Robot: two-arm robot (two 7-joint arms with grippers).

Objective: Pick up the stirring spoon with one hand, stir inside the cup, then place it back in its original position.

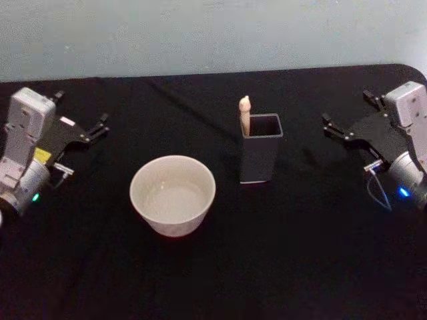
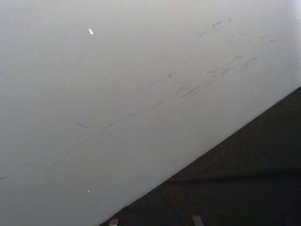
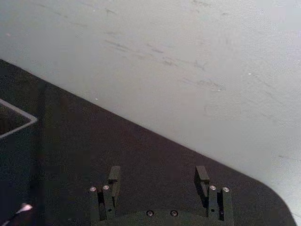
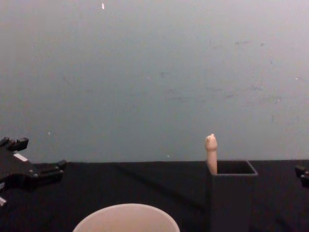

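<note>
The stirring spoon (image 1: 245, 112) stands in a dark square holder (image 1: 260, 157) at the table's middle, and only its pale beige knobbed handle (image 4: 211, 152) sticks out above the rim. The wide pale cup (image 1: 172, 193) sits left of the holder and nearer to me, with its rim (image 4: 126, 215) low in the chest view. My left gripper (image 1: 81, 110) rests open at the far left, well away from the cup. Over at the far right, my right gripper (image 1: 348, 110) is open with nothing between its fingers (image 3: 114, 178), an arm's width from the holder.
A black cloth (image 1: 300, 267) covers the table, and a pale wall (image 4: 154, 72) runs behind its far edge. One corner of the holder (image 3: 14, 120) shows in the right wrist view. Open cloth lies between each gripper and the two objects.
</note>
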